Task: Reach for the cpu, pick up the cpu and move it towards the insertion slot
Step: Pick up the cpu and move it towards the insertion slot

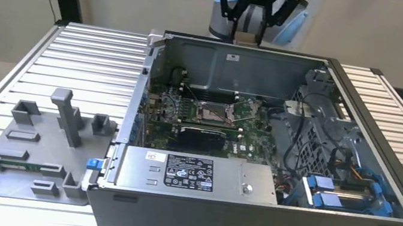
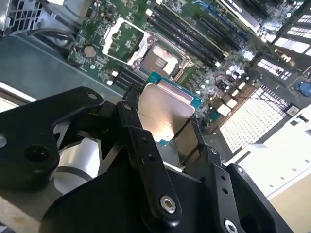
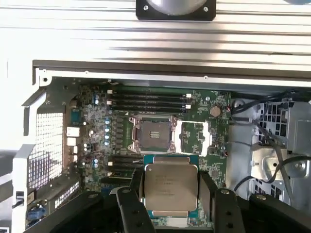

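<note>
Gripper (image 3: 171, 194): black, two-fingered; seen high above the rear wall of the computer case (image 1: 266, 220) in the exterior view, and close up in both wrist views. The fingers (image 3: 132, 191) are clamped against opposite edges of the cpu.

Cpu (image 3: 171, 188): flat square chip with a silvery metal top and a green-blue border, held between the fingers and lifted clear of every surface. In the first wrist view it is seen hanging above the motherboard, just beside the insertion slot and not over it. In the second wrist view the metal top (image 2: 163, 109) is shown tilted toward the camera.

Insertion slot (image 3: 151, 134): square socket with a shiny metal frame and pale grey centre, set in the green motherboard (image 1: 209, 117) inside the case. Its hinged load plate (image 3: 194, 137) is laid open flat on the board, directly beside the socket. In the exterior view the slot (image 1: 212, 112) is located near the middle of the board.

Computer case: grey tower laid on its side, open at the top, resting on a ribbed metal table (image 1: 89, 53).

Fixture tray (image 1: 37, 154): grey plastic plate with blocks and posts, placed on the table against the case, at the exterior view's left of it.
</note>
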`<state>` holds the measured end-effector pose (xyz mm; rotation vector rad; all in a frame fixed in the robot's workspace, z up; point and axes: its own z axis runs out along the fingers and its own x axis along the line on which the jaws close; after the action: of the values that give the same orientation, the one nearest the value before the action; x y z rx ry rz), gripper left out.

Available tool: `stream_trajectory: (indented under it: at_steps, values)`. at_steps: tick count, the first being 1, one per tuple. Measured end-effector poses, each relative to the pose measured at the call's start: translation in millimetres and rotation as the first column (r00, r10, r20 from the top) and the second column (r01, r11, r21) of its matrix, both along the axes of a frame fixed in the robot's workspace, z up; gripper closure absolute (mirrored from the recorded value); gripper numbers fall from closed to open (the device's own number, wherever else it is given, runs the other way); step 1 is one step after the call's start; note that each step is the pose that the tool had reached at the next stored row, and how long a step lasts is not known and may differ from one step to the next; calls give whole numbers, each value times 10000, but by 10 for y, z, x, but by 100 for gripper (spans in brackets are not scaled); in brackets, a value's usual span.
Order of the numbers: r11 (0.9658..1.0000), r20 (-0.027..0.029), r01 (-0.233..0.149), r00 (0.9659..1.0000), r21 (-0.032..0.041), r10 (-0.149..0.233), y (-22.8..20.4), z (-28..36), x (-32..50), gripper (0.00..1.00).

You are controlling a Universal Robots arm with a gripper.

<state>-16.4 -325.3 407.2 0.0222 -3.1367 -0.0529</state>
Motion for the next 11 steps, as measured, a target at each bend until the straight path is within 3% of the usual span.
stream_trajectory:
  at_steps: [4,11]
  values:
    - [10000,16,0,10000,0,0,62,-7,-53,100]
    - [10000,25,4,10000,0,-4,125,-18,-134,100]
